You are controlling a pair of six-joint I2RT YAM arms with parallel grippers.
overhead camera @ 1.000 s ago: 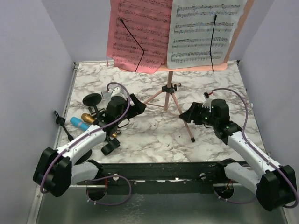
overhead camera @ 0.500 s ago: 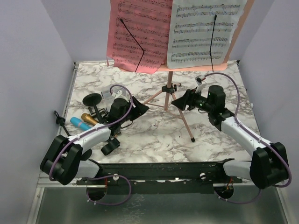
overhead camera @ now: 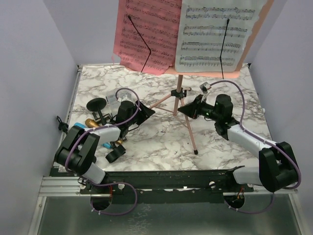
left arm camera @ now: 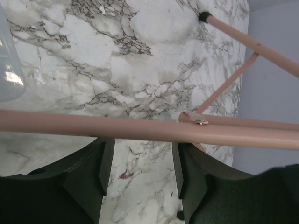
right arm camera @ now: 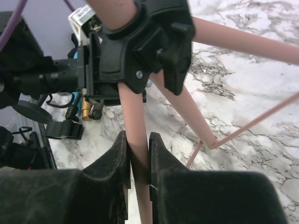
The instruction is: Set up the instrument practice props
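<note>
The pink music rack [overhead camera: 247, 46] stands at the back on thin tripod legs, carrying a pink page [overhead camera: 146, 34] and a white page [overhead camera: 212, 36]. My right gripper [overhead camera: 188, 109] [right arm camera: 138, 151] is shut on the front leg [overhead camera: 190, 132] just below the black hub [overhead camera: 178, 93] [right arm camera: 140, 46]. My left gripper [overhead camera: 148, 111] [left arm camera: 140, 156] is open, and the left leg [left arm camera: 93, 126] lies across its fingertips, not pinched. The gold microphone [overhead camera: 91, 122] [right arm camera: 86, 110] and a bit of the blue one [overhead camera: 106, 145] show by the left arm. Black round-based mounts [overhead camera: 97, 104] [overhead camera: 113, 154] lie near them.
A clear plastic box [overhead camera: 111, 100] [left arm camera: 9, 70] sits behind the left gripper. A black bracket [overhead camera: 62, 126] lies at the table's left edge. Grey walls close in the marble table [overhead camera: 234, 98] on three sides. The other tripod feet [left arm camera: 203, 17] rest on the marble.
My right gripper moved left and up the front leg and closed on it. The stand shifted, its front foot sliding left and nearer. My left gripper reached right under the left leg and narrowed.
</note>
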